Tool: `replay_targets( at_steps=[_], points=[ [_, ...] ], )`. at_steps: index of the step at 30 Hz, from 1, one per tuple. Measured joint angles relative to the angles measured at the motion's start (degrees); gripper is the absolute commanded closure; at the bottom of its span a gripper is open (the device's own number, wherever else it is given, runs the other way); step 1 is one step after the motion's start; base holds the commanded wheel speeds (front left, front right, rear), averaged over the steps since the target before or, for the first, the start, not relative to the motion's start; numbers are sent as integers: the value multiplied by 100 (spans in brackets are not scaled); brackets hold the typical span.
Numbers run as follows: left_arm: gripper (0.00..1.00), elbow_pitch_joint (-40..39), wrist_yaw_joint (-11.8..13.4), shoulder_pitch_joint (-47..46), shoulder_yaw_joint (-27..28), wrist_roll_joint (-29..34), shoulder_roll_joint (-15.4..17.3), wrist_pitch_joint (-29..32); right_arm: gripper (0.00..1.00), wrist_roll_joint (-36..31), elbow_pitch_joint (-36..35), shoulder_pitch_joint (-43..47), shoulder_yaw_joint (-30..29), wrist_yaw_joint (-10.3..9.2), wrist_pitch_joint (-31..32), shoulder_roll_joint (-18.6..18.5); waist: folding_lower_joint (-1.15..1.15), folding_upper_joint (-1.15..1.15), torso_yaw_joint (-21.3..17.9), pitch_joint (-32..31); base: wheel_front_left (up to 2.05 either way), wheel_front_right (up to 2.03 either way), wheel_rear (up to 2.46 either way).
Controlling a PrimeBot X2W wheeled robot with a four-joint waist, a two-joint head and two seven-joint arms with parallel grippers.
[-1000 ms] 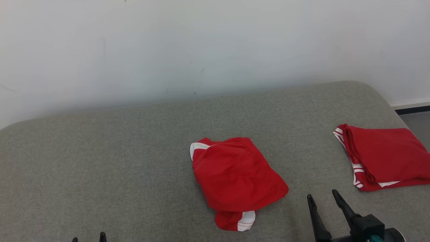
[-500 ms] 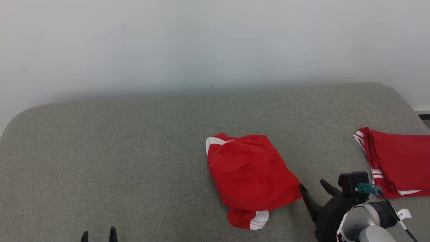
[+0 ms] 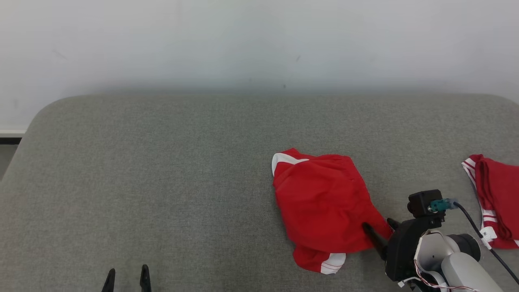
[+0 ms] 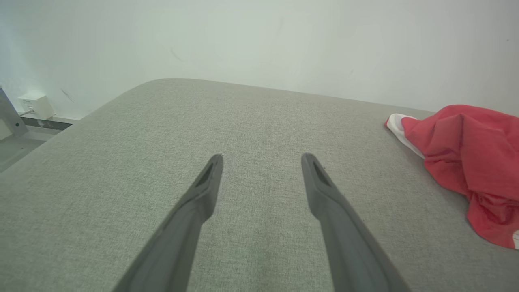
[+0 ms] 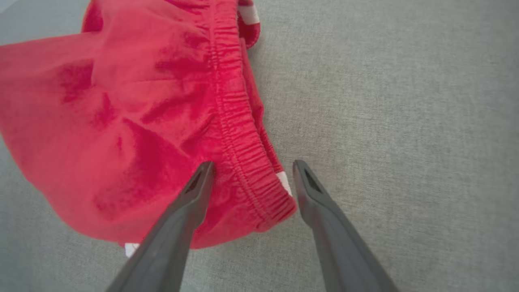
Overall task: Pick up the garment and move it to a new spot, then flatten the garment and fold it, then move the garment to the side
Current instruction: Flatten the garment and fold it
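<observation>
The step in hand looks like the first one, picking up the garment. The crumpled red fabric shorts with white side trim (image 3: 324, 202) lie in a loose heap on the grey fabric-covered padded surface (image 3: 162, 182), right of its middle.

The right claw (image 3: 378, 224) sits at the heap's near right edge, its two dark fingers spread wide with nothing gripped. In the right wrist view it straddles the gathered elastic waistband (image 5: 231, 117), with one finger over red cloth and the other over bare grey fabric. Whether the tips touch the cloth cannot be told.

The left claw (image 3: 127, 271) hangs well apart on the left, also wide and empty, above bare surface.

The next move probably calls for the right claw to sink until its tips bracket the waistband. It would then pinch that thicker gathered edge, not a single loose layer, before lifting.

A second red garment with white stripes (image 3: 492, 190) lies at the far right, so the new spot is best chosen away from it.
</observation>
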Motion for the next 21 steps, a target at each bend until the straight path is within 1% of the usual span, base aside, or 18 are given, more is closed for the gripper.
replay_targets(
  at_steps=[7, 8, 9, 10, 11, 15, 21],
  points=[
    [0, 9, -4, -53, -52, 10, 0, 0, 0, 468, 122, -70, 293, 0, 320, -144, 0, 0, 169, 100, 0, 0, 0],
    [0, 10, -5, -53, -58, 11, 0, 0, 39, 549, 145, -72, 322, 0, 324, -144, 0, 0, 185, 102, 0, 0, 0],
    [0, 13, -5, -54, -74, 12, 0, 0, 61, 634, 163, -75, 337, 0, 353, -143, 0, 0, 202, 101, 0, 0, 0],
    [0, 24, -7, -60, -82, 14, 0, 0, 79, 712, 175, -77, 360, 0, 383, -143, 0, 0, 219, 100, 0, 0, 0],
    [0, 32, -7, -70, -89, 23, -1, 0, 100, 782, 182, -83, 408, 0, 424, -144, 0, 0, 236, 97, 0, 0, 0],
    [0, 56, -4, -80, -97, 26, 0, 0, 100, 901, 160, -107, 636, 0, 448, -199, 0, 0, 288, 58, 0, 0, 0],
    [0, 53, 29, -68, -60, 0, 0, 0, 100, 1178, -358, -287, 781, 0, 11, -244, 0, 0, 312, -42, 0, 0, 0]
  ],
)
